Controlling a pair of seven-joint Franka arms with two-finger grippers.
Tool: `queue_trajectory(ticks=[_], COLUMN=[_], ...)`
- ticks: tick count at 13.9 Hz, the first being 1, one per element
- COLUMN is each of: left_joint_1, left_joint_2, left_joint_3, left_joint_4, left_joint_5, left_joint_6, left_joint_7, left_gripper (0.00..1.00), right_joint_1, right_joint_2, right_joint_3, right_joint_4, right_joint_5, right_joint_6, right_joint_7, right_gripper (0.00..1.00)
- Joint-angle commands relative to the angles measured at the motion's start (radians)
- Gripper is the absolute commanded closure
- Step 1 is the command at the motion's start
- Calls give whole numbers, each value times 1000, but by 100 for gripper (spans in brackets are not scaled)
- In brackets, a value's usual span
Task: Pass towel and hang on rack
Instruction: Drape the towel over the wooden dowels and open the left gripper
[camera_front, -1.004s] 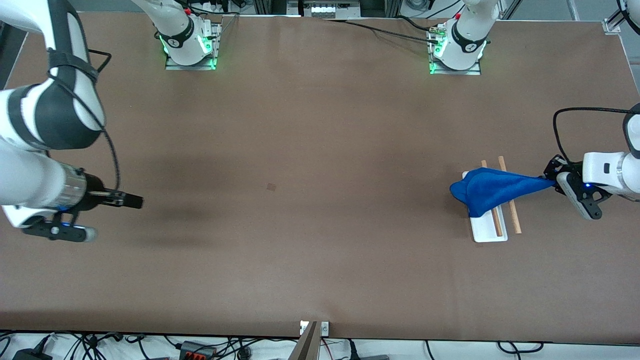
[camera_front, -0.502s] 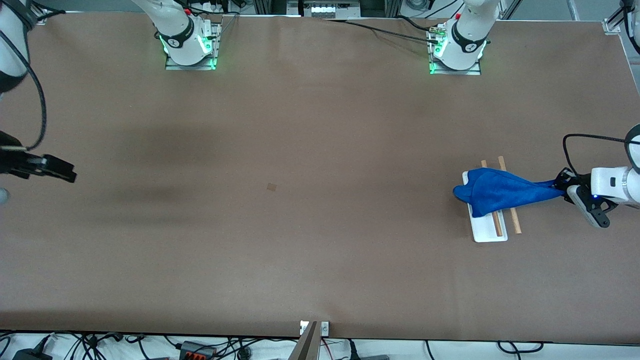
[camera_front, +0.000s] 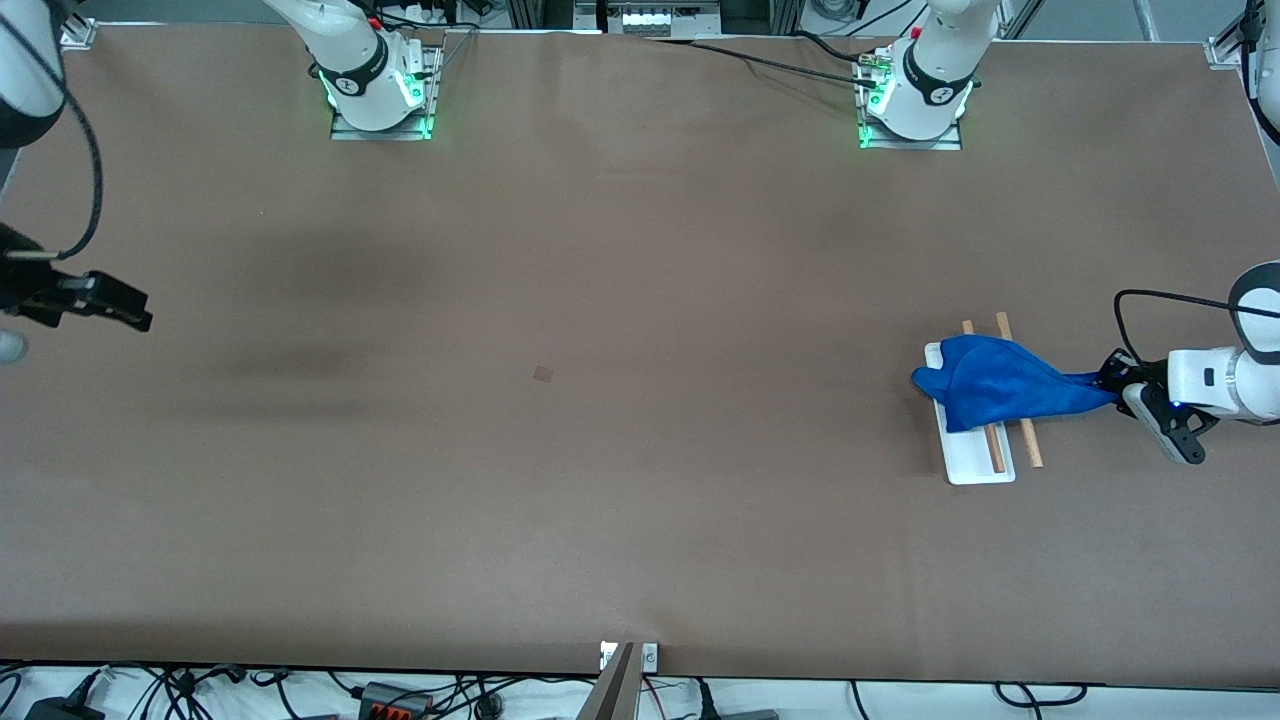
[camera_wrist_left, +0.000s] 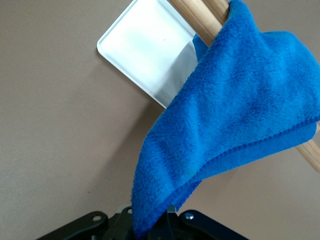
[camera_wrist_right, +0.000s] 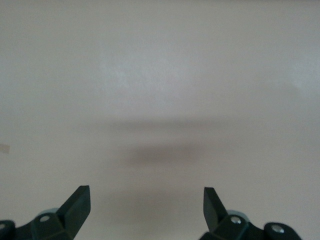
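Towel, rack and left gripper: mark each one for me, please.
towel (camera_front: 1000, 392): front view, middle of the blue cloth draped over the rods.
rack (camera_front: 980, 468): front view, bare white base nearest the camera.
left gripper (camera_front: 1110, 385): front view, fingertips shut on the towel's corner.

towel (camera_front: 1000, 392) draped over rack (camera_front: 978, 462) | left pincer (camera_front: 1108, 387) grips towel corner | right pincer (camera_front: 130, 313) waits

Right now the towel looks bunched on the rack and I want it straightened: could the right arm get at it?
Probably not: the right pincer, open, hangs over the table's right-arm end, apart from the towel on the rack, which the left pincer grips.
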Motion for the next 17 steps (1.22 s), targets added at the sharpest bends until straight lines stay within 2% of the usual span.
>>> queue_trajectory(ticks=[1, 2, 3, 4, 5, 7, 9, 14, 17], left_joint_1=[0, 0, -3, -15, -23, -32, -35, -28, -28], left_joint_2=[15, 14, 14, 14, 14, 12, 3, -40, -52], left_joint_3=[-17, -21, -23, -24, -23, -24, -27, -30, -27], left_joint_4=[4, -3, -3, -2, -2, 0, 0, 49, 139], left_joint_5=[19, 19, 20, 20, 22, 22, 20, -3, -67], left_joint_6=[-3, -4, -4, -4, -4, -10, -16, -110, -217], left_joint_7=[-50, -64, -62, -62, -62, -45, -10, 18, 11], left_gripper=[99, 99, 91, 71, 67, 24, 0, 0, 0], right_joint_1=[0, 0, 0, -2, -2, -2, 0, 0, 0], right_joint_2=[-128, -144, -155, -167, -168, -166, -175, -184, -177], right_joint_3=[-2, -2, -3, -2, -3, -2, 0, -2, 0], right_joint_4=[-167, -183, -199, -213, -211, -204, -202, -199, -179], right_joint_5=[10, 9, 9, 9, 9, 9, 9, 10, 9], right_joint_6=[36, 36, 33, 25, 7, -1, -6, -6, -6], right_joint_7=[-17, -20, -20, -22, -23, -20, -19, -5, -6], right_gripper=[0, 0, 0, 0, 0, 0, 0, 0, 0])
